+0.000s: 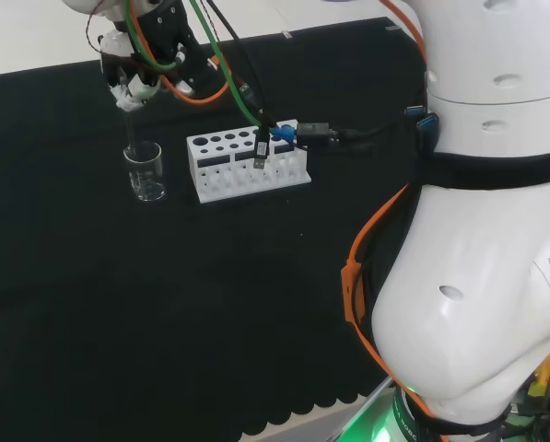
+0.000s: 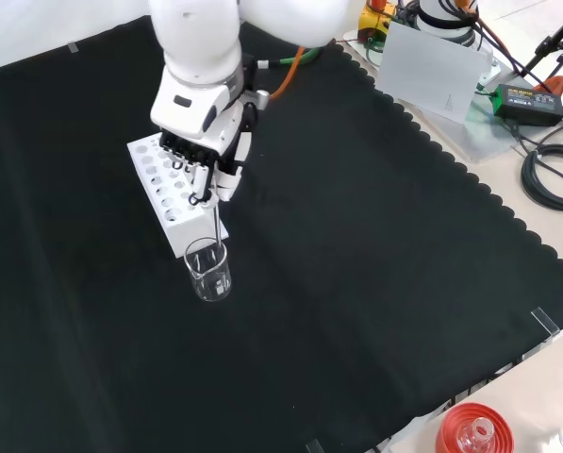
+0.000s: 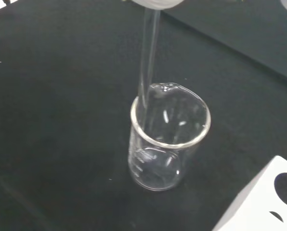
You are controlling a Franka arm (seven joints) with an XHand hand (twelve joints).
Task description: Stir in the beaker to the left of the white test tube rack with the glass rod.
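While the hand (image 1: pixel 132 81) hangs directly above the beaker (image 1: pixel 145 171), we see its fingers curled round the top of the glass rod (image 1: pixel 129 127), pinching it so the rod points almost straight down. That long axis is the whole story here: in the wrist view the rod (image 3: pixel 148 57) drops just inside the beaker's rim (image 3: pixel 168 139), close against the wall on one side, not at the centre. In the head view the beaker stands on the black surface (image 1: pixel 90 304) just left of the white test tube rack (image 1: pixel 247 166); in the front view it sits nearer to us than the rack (image 2: pixel 168 193). We judge that stirring calls for small circles under the hand, keeping the rod upright and off the glass.
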